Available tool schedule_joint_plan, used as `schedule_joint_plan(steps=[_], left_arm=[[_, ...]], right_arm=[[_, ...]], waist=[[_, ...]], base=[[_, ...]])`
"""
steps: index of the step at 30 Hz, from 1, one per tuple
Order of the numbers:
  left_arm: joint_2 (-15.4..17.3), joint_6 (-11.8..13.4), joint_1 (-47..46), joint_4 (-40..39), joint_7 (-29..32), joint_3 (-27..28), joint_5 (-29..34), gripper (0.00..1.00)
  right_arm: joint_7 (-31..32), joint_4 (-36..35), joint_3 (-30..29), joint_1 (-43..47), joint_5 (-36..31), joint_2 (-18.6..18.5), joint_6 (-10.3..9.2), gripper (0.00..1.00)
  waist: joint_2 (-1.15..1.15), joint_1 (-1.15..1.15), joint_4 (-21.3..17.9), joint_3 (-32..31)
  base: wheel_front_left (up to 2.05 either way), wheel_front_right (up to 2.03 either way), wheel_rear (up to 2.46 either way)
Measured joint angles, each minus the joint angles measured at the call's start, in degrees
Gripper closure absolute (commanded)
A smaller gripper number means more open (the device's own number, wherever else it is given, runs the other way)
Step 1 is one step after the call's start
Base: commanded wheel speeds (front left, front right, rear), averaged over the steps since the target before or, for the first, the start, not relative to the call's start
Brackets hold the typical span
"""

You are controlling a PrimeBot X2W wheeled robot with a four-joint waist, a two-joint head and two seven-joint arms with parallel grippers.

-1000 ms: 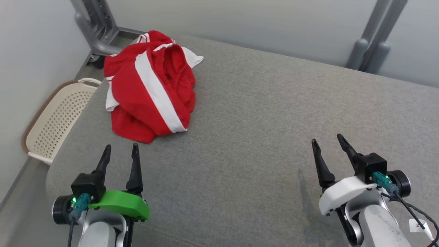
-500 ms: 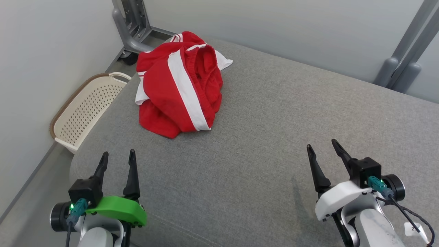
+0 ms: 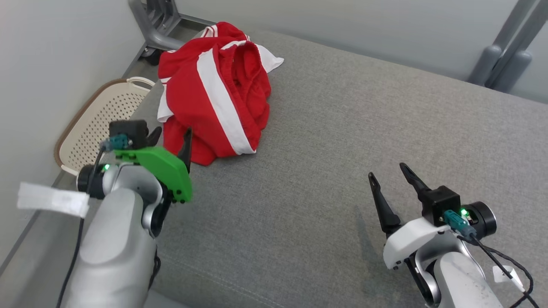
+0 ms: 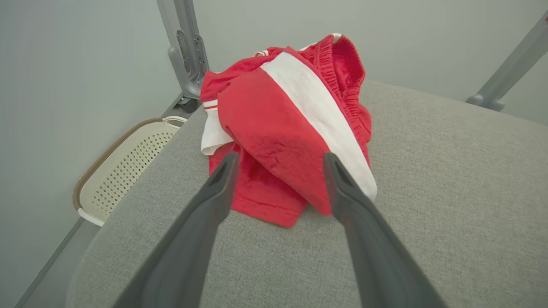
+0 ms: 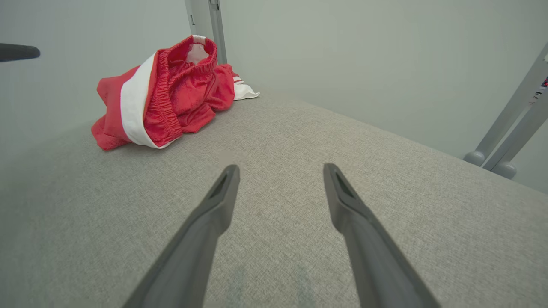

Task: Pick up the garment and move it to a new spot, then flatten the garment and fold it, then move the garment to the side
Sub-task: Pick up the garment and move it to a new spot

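Garment [image 3: 214, 90] was a crumpled red-and-white heap at the far left corner of the gray surface [image 3: 325, 141]. Left end effector [image 3: 172, 132] had its fingers spread right at the heap's near edge, couldn't tell if touching. Right end effector [image 3: 386, 170] was spread too, empty, well apart near the front right. Basket [image 3: 92, 128] sat off the left edge.

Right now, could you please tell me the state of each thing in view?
Red-and-white shorts: crumpled in a heap on the grey cushion.
Left gripper: fingers open, right by the shorts, holding nothing.
Right gripper: fingers open over bare cushion, holding nothing.
Laundry basket: upright on the floor beside the cushion.
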Motion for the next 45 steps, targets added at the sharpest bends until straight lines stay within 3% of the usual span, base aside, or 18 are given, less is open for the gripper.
schedule_joint_plan(steps=[9,22,26,27,28,29,38,45], left_arm=[[2.7,-0.3,-13.3,8.4,10.2,-1.2,-4.2,0.00],[6.1,0.6,-22.5,15.8,14.5,1.3,-6.5,0.00],[7.1,3.1,-24.1,17.5,15.4,1.4,-6.6,0.00],[7.2,3.9,-24.4,18.0,15.4,1.3,-6.3,0.43],[7.4,4.5,-24.5,18.1,14.9,1.2,-6.0,0.92],[7.5,5.1,-24.9,18.1,14.2,1.3,-5.9,1.00],[6.9,5.0,-26.3,18.6,10.6,0.1,-5.5,1.00],[5.5,3.7,-29.3,14.7,7.0,-2.7,-3.8,1.00]], right_arm=[[3.3,-4.4,3.6,-2.9,-1.8,-0.8,0.00,0.00],[5.4,-8.0,6.5,-4.1,-2.0,-3.2,0.01,0.00],[5.5,-8.7,6.8,-4.0,-1.9,-3.4,0.01,0.00],[5.5,-8.7,6.9,-4.0,-1.9,-3.4,0.01,0.00],[5.5,-8.8,6.8,-4.0,-1.9,-3.5,0.01,0.00],[5.7,-8.8,6.8,-4.0,-1.9,-3.5,0.01,0.00],[4.8,-7.1,6.5,-4.1,-1.2,-2.9,0.01,0.00],[3.1,-5.3,4.2,-3.8,-0.7,-1.7,0.01,0.00]], waist=[[0.00,0.00,-4.4,5.5],[0.00,0.00,-11.1,13.8],[0.00,0.01,-12.4,16.1],[0.00,0.01,-12.7,16.6],[0.00,0.00,-12.9,17.0],[0.00,0.00,-13.1,17.3],[0.00,0.00,-12.8,15.9],[0.00,0.00,-12.7,12.5]], base=[[0.00,0.00,0.00],[0.00,0.00,0.00],[0.00,0.00,0.00],[0.00,0.00,0.00],[0.00,0.00,0.00],[0.00,0.00,0.00],[0.00,0.00,0.00],[0.00,0.00,0.00]])
